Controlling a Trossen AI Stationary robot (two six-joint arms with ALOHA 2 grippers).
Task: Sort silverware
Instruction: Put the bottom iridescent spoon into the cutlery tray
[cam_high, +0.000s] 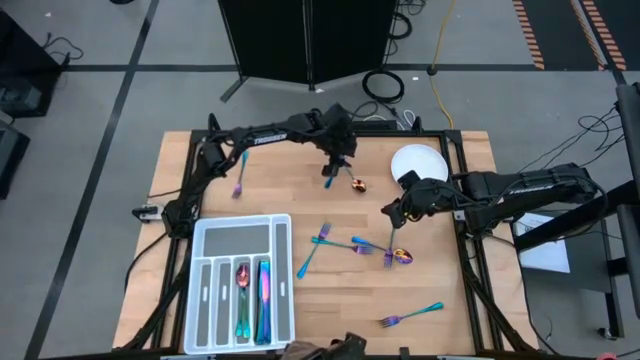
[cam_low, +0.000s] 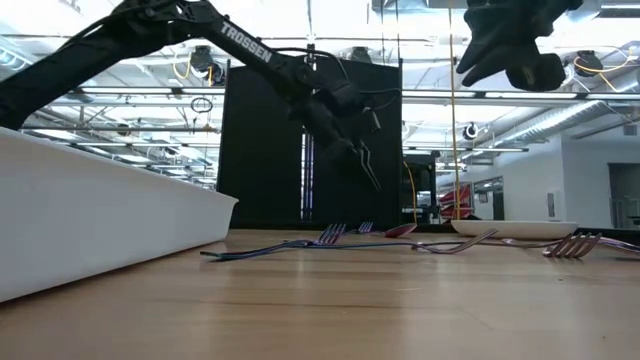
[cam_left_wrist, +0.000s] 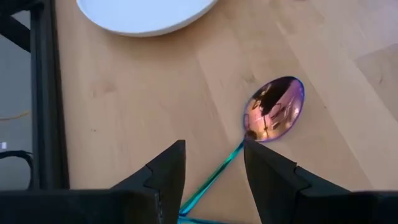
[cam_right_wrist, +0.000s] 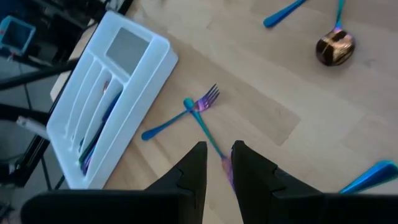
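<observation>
Two dark fingers of the left gripper stand apart close to the lens, empty. They straddle the teal handle of an iridescent spoon with a pink-purple bowl, which lies flat on the pale wooden table near a round white plate. I'd say the handle should stay centred in that gap. The fingertips must come right down to the wood, since so thin a handle could easily slip out.

From the right wrist, the right gripper shows only a narrow gap and nothing clamped that I can see. Beyond it lie two crossed rainbow forks and a white compartmented plastic tray with a few pieces already in it.

From above, the left gripper hovers over the spoon beside the plate, well apart from the tray. More silverware lies scattered mid-table.

At table height, the left gripper hangs clear of the wood, so a straight, slow drop seems the next need.
</observation>
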